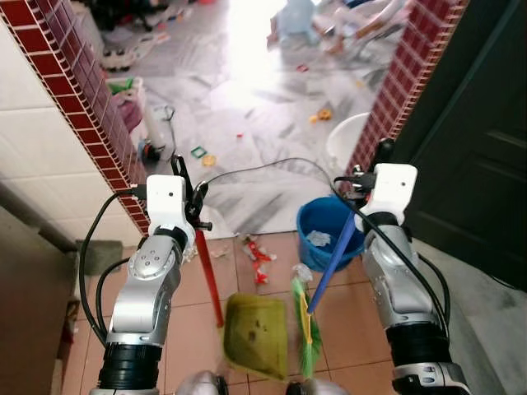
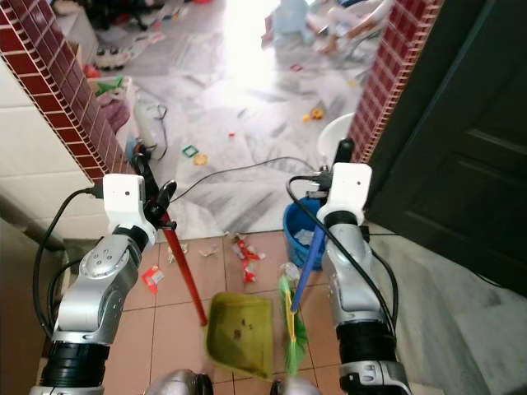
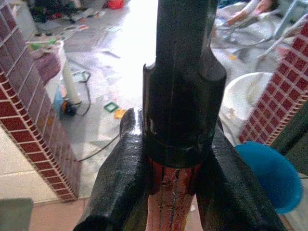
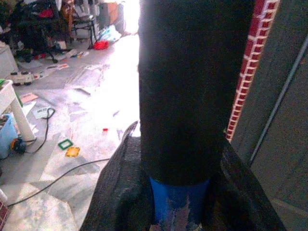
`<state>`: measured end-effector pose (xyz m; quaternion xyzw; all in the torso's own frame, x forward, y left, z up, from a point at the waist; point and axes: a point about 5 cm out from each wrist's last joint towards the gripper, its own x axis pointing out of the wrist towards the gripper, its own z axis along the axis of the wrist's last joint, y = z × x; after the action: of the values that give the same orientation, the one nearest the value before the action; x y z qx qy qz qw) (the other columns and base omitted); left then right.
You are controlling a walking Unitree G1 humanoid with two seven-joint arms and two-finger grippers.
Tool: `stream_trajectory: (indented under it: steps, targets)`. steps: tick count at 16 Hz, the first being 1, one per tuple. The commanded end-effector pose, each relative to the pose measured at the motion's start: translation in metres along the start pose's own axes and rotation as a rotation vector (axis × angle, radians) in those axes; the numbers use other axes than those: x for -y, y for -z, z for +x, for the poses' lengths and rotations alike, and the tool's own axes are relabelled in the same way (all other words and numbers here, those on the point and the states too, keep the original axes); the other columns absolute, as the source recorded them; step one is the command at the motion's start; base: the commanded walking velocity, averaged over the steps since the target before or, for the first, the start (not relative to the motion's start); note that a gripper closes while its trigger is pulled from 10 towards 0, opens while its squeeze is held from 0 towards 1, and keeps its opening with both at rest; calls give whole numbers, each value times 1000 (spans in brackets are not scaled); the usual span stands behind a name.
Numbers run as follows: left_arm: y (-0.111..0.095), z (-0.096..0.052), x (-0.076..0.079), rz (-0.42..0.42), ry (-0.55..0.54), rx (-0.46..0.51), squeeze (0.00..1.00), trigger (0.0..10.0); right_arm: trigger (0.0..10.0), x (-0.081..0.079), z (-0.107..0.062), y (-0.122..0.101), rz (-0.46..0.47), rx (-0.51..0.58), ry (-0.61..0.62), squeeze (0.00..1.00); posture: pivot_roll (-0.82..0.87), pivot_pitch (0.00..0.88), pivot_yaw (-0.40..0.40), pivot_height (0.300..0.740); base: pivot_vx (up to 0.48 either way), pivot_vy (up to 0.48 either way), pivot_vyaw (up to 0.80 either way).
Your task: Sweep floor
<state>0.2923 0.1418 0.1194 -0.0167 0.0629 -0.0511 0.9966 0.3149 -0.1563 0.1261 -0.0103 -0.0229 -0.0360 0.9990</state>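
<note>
Left hand (image 1: 194,200) clamped on red dustpan handle (image 1: 209,276) | right hand (image 1: 362,183) clamped on blue broom stick (image 1: 333,263) | both light, stiff, slick; we grip near top ends.

Both eye views look forward and down from the head, over the two arms onto the tiled floor (image 1: 247,321) and the marble room beyond; they share the blue bucket (image 1: 325,226) and green dustpan (image 2: 239,333). Each wrist view sits very close behind its end effector, facing along a gripped handle towards that same bright marble room.
</note>
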Motion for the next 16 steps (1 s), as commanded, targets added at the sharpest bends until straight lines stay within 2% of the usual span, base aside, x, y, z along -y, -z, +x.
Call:
stream_trajectory:
  steps: [1,7,12,16]
  targets:
    - [-17,0,0,4,0,65,0,10000,10000,4,-1,-4,-21,18,8,0,-63,63,6,740,251,371,0]
    - [-19,0,2,13,9,65,0,10000,10000,4,0,-3,-24,12,10,0,-61,61,8,740,0,418,0]
    - [-17,0,5,36,22,49,0,10000,10000,5,0,-3,-27,8,11,0,-60,64,5,740,0,0,0]
    - [-18,3,-2,70,3,59,0,10000,10000,6,1,-3,-32,8,11,0,-63,62,2,740,0,0,0]
